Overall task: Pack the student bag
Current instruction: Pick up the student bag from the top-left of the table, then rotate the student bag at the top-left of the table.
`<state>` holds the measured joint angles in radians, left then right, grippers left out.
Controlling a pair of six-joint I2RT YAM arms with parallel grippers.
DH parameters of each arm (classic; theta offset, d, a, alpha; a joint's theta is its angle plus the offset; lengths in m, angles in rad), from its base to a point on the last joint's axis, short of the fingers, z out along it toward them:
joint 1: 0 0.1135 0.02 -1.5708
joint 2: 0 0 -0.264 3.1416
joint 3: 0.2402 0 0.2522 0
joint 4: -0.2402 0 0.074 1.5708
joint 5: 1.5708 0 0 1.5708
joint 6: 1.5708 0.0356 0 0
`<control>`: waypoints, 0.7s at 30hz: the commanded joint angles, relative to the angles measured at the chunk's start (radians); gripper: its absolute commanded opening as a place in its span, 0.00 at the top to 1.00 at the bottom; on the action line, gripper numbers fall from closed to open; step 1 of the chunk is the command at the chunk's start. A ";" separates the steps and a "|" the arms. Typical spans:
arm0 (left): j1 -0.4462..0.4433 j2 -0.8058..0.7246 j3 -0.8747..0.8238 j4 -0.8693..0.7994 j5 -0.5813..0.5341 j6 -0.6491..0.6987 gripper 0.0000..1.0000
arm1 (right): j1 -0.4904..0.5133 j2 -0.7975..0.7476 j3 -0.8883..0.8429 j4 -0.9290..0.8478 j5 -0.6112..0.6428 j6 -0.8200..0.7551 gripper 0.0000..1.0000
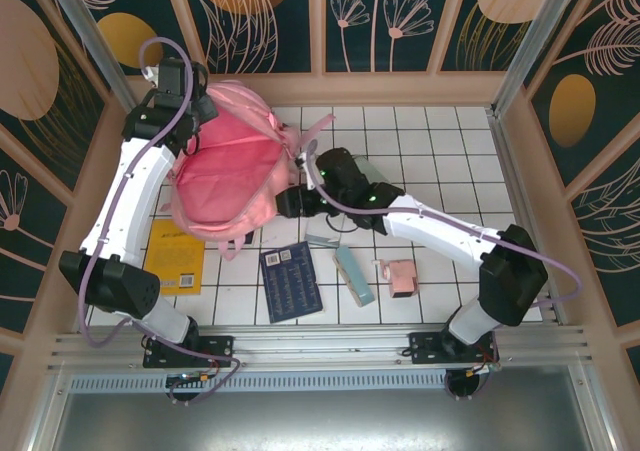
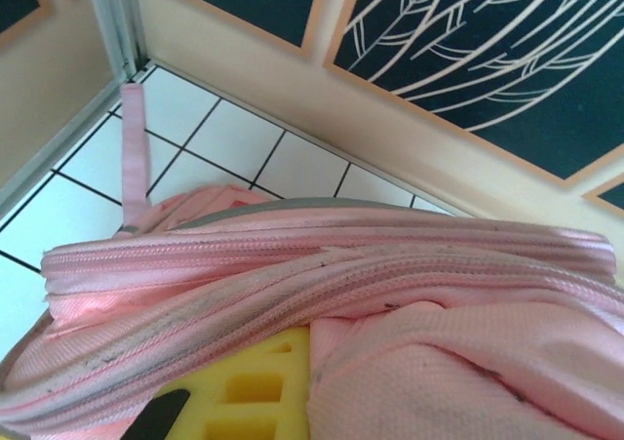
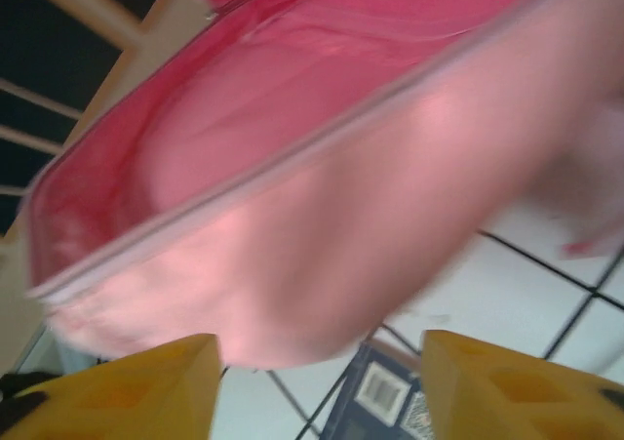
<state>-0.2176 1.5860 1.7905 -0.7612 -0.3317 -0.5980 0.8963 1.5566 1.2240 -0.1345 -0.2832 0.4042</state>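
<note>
2 arms meet at the student bag [image 1: 235, 176], which lies on the white-tiled table [image 1: 440, 141] toward its far left corner, mouth gaping so you can see the darker pink lining. On your left, the left end effector [image 1: 197, 111] is clamped tight on the bag's far rim; its wrist view shows the zippered edge draped over a yellow finger [image 2: 253, 391]. A yellow book [image 1: 175, 256] lies flat in front of the bag, with a dark blue book [image 1: 290, 281] to its right. The right end effector [image 3: 320, 352] sits at the bag's right edge, fingers parted and gripping nothing, the bag's side just above them. Further right lie a pale teal box [image 1: 355, 276] and a small pink object [image 1: 402, 278], near each other.
</note>
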 commanded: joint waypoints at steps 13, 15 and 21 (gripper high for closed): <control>-0.002 -0.050 0.033 0.132 -0.010 -0.007 1.00 | 0.020 0.085 0.046 -0.005 -0.007 0.869 0.22; -0.003 -0.049 0.040 0.129 -0.008 -0.007 1.00 | 0.023 0.082 -0.005 0.075 0.000 0.891 0.22; -0.003 -0.058 0.053 0.118 -0.014 0.006 1.00 | -0.008 0.143 -0.034 0.293 -0.019 0.859 0.46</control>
<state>-0.2207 1.5856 1.7897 -0.7597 -0.3332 -0.5838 0.9085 1.6653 1.1973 -0.0036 -0.2977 1.2335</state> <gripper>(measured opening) 0.082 0.586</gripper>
